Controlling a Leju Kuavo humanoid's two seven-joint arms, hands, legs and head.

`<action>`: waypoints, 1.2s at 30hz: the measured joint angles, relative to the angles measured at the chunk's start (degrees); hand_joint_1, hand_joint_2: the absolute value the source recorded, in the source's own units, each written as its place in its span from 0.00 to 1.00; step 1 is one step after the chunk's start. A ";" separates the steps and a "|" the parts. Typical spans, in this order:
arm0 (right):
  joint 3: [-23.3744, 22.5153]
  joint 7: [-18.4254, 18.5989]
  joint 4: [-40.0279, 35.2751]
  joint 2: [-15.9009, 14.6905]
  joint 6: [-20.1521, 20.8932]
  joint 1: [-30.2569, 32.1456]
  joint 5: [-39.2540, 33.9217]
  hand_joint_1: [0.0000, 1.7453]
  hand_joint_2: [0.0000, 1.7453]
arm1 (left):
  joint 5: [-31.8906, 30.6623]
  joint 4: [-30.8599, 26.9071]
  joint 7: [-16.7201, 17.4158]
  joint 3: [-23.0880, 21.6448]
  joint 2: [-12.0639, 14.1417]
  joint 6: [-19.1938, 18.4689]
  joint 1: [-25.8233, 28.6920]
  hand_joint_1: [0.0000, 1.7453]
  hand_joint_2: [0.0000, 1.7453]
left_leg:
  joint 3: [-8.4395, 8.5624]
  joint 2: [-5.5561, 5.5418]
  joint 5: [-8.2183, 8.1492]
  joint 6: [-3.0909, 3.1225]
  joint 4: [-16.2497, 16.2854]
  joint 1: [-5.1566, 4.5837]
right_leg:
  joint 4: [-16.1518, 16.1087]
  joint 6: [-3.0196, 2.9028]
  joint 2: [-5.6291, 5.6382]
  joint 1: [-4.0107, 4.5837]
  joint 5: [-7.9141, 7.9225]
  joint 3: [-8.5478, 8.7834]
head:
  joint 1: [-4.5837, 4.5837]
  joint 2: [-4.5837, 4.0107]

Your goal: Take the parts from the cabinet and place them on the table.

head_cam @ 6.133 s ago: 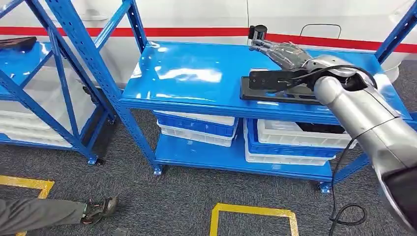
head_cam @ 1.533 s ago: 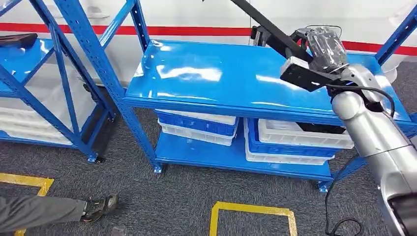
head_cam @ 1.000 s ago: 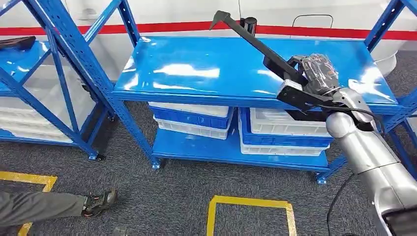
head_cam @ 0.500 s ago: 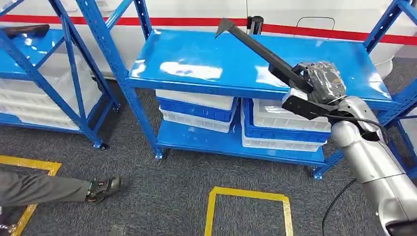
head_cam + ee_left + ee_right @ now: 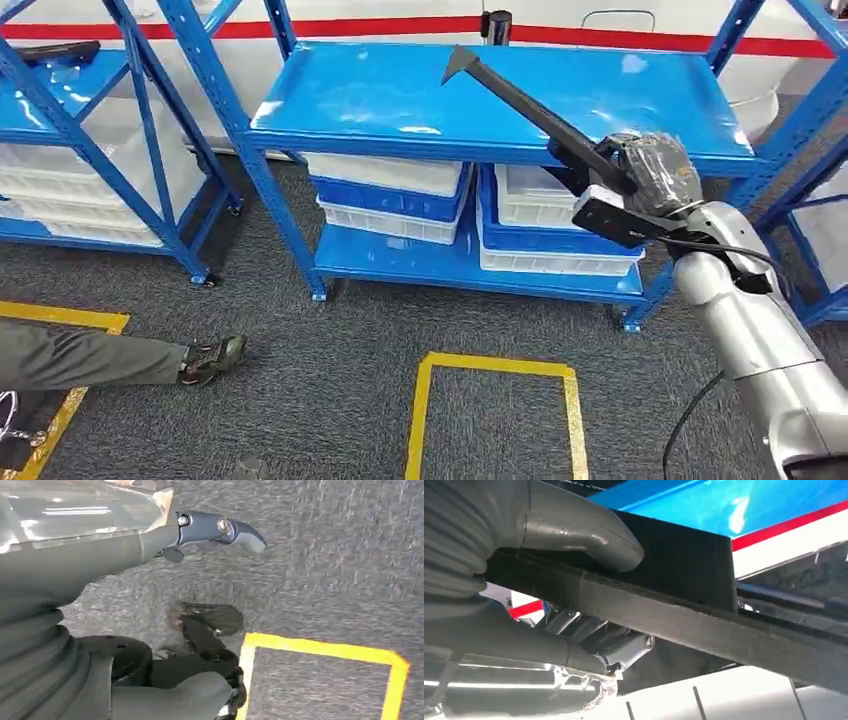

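Observation:
My right hand (image 5: 655, 172) grips one end of a long black part (image 5: 520, 100). The part slants up and away from the hand, its far tip in the air above the top of the blue cabinet (image 5: 360, 95). In the right wrist view the thumb (image 5: 589, 530) lies over the flat black part (image 5: 674, 605) and the darker fingers (image 5: 624, 647) curl beneath it. My left hand (image 5: 215, 527) hangs over the grey carpet with nothing in it, one finger stretched out.
White and blue bins (image 5: 390, 190) sit stacked on the cabinet's lower level. A second blue rack (image 5: 70, 95) at the left carries another black part (image 5: 60, 50). A third rack (image 5: 800, 120) stands at the right. A person's leg and shoe (image 5: 150, 358) lie by the yellow floor tape (image 5: 490, 365).
The black part lay flat on the cabinet top six seconds ago; my right hand now holds it raised. The whole picture has shifted: the camera has drawn back and the cabinet sits higher in it.

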 joint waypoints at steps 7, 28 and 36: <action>-0.96 0.31 -1.16 0.52 -0.18 1.90 2.45 1.00 1.00 | 0.42 0.00 0.07 -0.39 0.20 0.02 -0.39 0.00 1.00 | 14.13 0.01 -0.05 3.13 -8.84 -0.63 | 0.02 0.40 0.13 0.81 4.63 -4.99 | 0.04 0.00; -4.85 0.02 -0.13 3.32 -0.79 2.98 6.12 1.00 1.00 | 1.09 0.09 0.68 -0.61 0.17 -0.44 -0.03 0.00 1.00 | -0.17 0.88 10.53 0.74 -8.61 0.72 | 2.15 2.88 0.08 -1.76 -3.27 1.19 | -0.57 0.00; -5.31 -0.31 0.70 3.61 -1.09 2.24 6.30 1.00 1.00 | 0.98 0.07 0.92 -0.81 -0.04 -0.70 -0.15 0.00 1.00 | 5.71 0.23 2.98 3.51 0.08 -0.42 | 1.90 2.08 0.27 0.11 1.35 -3.90 | -0.66 0.00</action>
